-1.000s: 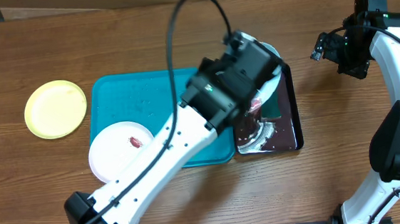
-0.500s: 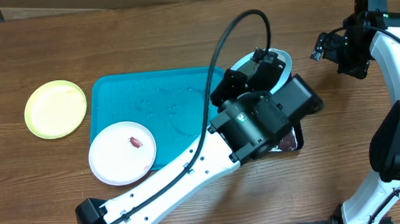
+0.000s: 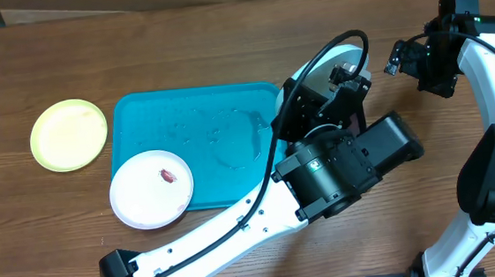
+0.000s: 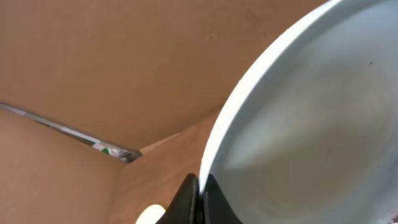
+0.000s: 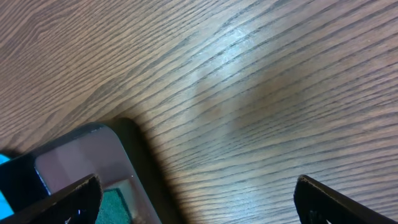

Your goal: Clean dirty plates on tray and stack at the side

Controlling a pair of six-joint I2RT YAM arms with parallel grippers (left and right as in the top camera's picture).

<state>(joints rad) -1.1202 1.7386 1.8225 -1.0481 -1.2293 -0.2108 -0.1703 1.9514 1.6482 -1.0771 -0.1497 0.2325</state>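
My left gripper (image 4: 200,202) is shut on the rim of the pale blue plate (image 4: 311,118). In the overhead view it (image 3: 342,82) holds that plate (image 3: 334,61) raised and tilted over the black tray's back end. The turquoise tray (image 3: 162,119) lies at centre left. The plain white plate (image 3: 151,188) with a red smear sits on its front left corner, partly over the rim. The yellow-green plate (image 3: 68,134) lies on the bare tabletop left of the tray. My right gripper (image 5: 198,196) is open and empty above bare wood, at the far right in the overhead view (image 3: 398,58).
The black tray's corner (image 5: 93,162) with the green sponge (image 5: 115,205) shows in the right wrist view; the left arm (image 3: 321,177) hides it in the overhead view. Cardboard walls (image 4: 93,62) stand behind the table.
My left arm has swung right and lifted the pale blue plate off the black tray, tilting it up. The right arm has not moved.
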